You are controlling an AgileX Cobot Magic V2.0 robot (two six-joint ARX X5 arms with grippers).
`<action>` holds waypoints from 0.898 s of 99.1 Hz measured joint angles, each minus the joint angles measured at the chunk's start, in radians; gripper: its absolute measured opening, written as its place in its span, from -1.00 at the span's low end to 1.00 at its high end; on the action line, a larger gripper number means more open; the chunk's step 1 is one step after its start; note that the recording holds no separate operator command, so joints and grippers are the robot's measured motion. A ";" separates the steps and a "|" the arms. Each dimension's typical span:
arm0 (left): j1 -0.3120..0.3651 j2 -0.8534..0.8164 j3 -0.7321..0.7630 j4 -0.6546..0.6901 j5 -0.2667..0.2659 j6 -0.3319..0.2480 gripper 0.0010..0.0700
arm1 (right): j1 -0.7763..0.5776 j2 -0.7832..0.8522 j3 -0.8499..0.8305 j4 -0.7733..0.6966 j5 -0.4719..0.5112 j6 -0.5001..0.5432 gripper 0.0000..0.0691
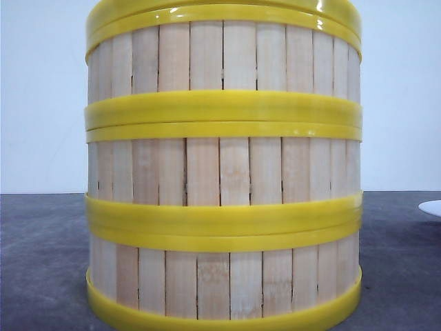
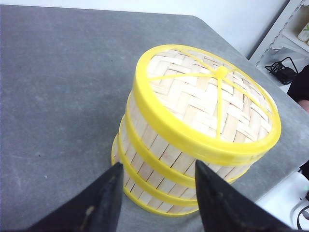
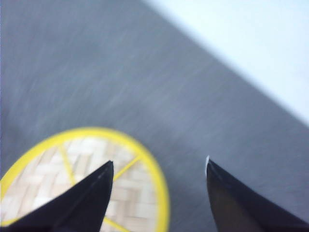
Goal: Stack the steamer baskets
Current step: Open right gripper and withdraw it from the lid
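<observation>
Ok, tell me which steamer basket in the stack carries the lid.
The top steamer basket: the woven yellow-rimmed lid sits directly on it. The middle basket and bottom basket each carry only another basket.

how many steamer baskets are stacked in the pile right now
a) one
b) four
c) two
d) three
d) the front view shows three slatted tiers in the stack of steamer baskets, split by yellow rims, and the left wrist view shows the lid on top.
</observation>
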 joint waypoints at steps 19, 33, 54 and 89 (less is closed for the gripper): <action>0.000 0.000 0.000 0.021 0.000 0.000 -0.23 | 0.000 -0.146 -0.010 -0.049 0.054 0.001 0.07; 0.000 0.000 0.000 0.029 0.000 0.006 -0.23 | 0.000 -0.259 -0.106 -0.051 0.099 0.011 0.07; 0.000 0.000 0.000 0.029 -0.002 0.026 -0.23 | 0.000 -0.495 -0.425 0.040 0.167 0.080 0.07; 0.000 0.000 0.000 0.024 -0.002 0.027 -0.29 | 0.000 -0.721 -0.767 0.115 0.179 0.204 0.07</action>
